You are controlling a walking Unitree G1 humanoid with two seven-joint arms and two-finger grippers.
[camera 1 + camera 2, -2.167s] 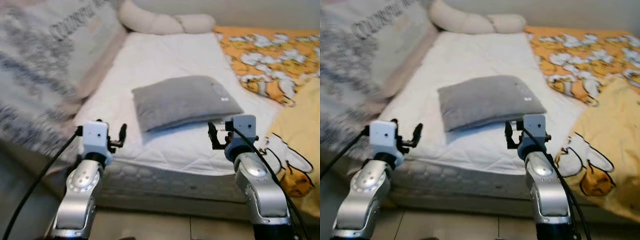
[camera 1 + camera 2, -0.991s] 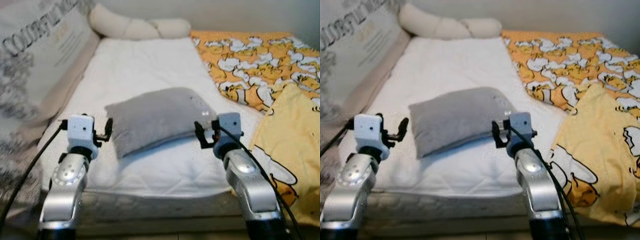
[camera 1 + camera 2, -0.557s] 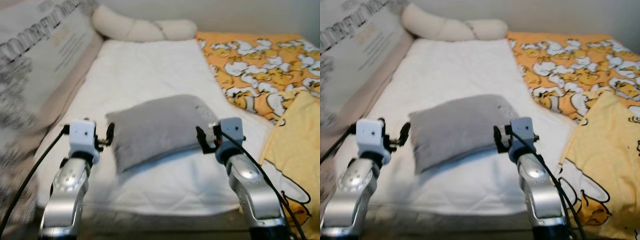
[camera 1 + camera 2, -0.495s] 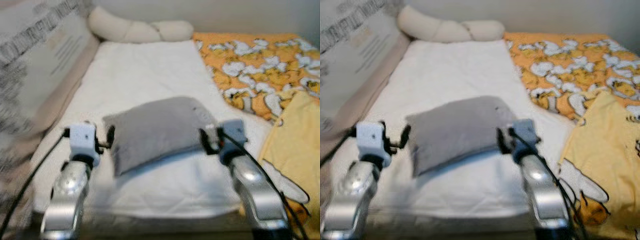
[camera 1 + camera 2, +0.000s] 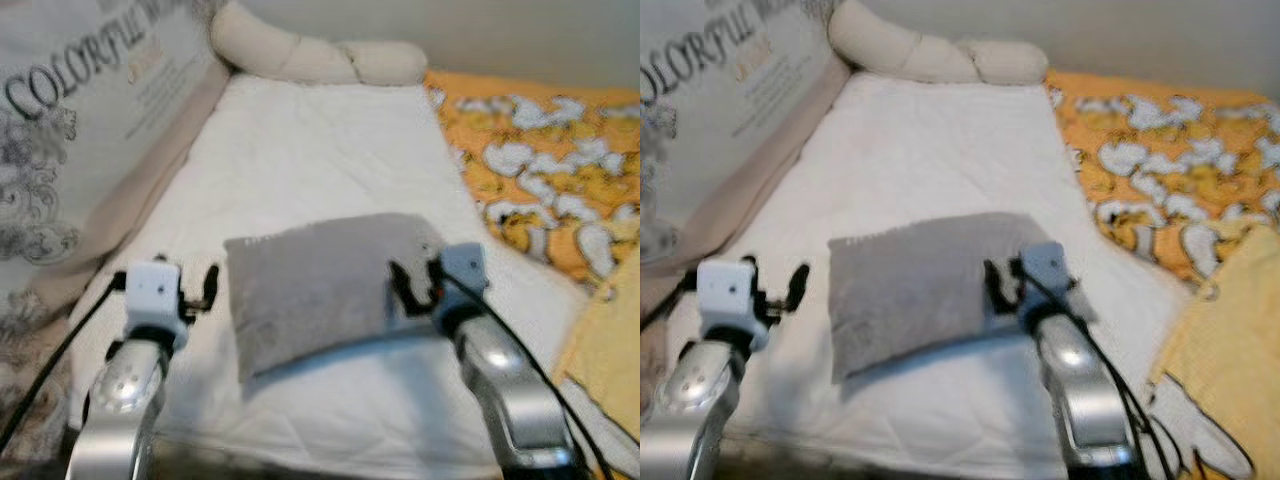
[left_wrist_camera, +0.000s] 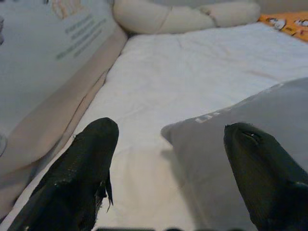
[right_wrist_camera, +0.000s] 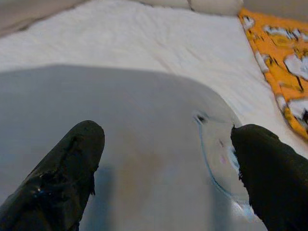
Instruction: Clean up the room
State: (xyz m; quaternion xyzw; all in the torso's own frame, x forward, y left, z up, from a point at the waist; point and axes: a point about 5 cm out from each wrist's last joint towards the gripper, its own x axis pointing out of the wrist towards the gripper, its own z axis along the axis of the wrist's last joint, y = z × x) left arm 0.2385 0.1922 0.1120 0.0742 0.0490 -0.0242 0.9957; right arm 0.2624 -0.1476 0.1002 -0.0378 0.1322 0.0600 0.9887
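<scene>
Lying flat on the white mattress [image 5: 320,150], grey pillow [image 5: 310,285] between both arms, looking soft, light and floppy. Spread wide, left gripper [image 6: 166,159] at its near corner, right gripper [image 7: 163,159] over its right end; best pinched at opposite edges

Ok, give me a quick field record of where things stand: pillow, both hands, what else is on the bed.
pillow: grey pillow, flat on the white mattress
left hand: open, at the pillow's left edge
right hand: open, over the pillow's right end
grasp: neither hand closed on the pillow
head of bed: cream bolster
robot's left: printed cushion
robot's right: orange patterned blanket
</scene>
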